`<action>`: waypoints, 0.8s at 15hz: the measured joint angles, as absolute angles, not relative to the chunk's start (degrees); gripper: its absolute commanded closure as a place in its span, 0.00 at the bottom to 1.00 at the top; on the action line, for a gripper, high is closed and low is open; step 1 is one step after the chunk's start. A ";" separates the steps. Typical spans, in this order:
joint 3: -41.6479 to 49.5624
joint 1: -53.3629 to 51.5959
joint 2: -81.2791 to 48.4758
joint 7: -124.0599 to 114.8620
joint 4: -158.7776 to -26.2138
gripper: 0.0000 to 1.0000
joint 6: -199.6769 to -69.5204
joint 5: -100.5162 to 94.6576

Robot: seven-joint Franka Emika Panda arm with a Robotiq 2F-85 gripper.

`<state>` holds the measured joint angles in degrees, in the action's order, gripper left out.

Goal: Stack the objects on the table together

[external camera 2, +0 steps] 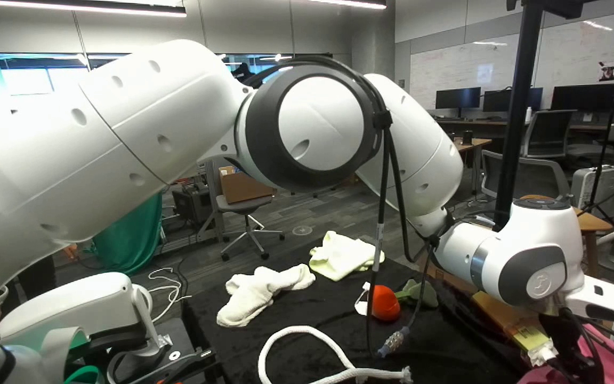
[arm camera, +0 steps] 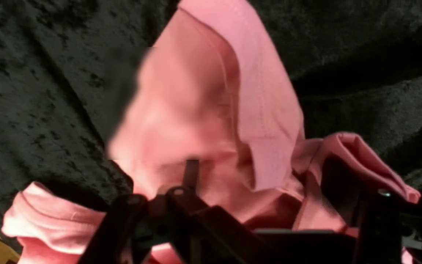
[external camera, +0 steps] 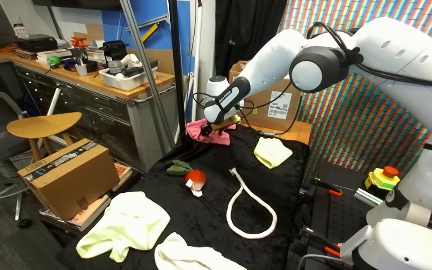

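A pink cloth (arm camera: 196,110) lies crumpled on the black table cover, below my gripper (arm camera: 280,183). In the wrist view its fingers stand apart, with pink folds showing between and beyond them. Whether they touch the cloth I cannot tell. The pink cloth also shows in an exterior view (external camera: 210,137). A small lime cloth (external camera: 272,152), a white rope (external camera: 251,234), a red plush vegetable (external camera: 196,179) with green leaves, a large lime cloth (external camera: 129,221) and a white towel (external camera: 193,257) lie spread apart on the table.
A long yellowish object (external camera 2: 504,320) lies beside the gripper. A cardboard box (external camera: 264,101) stands behind the table's far end. A black post (external camera: 177,75) rises at the table's edge. Cables (external camera 2: 387,186) hang from the arm.
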<state>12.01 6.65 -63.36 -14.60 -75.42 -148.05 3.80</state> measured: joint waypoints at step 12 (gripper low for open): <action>12.22 6.75 -64.24 -14.89 -71.21 0.92 -143.29 3.50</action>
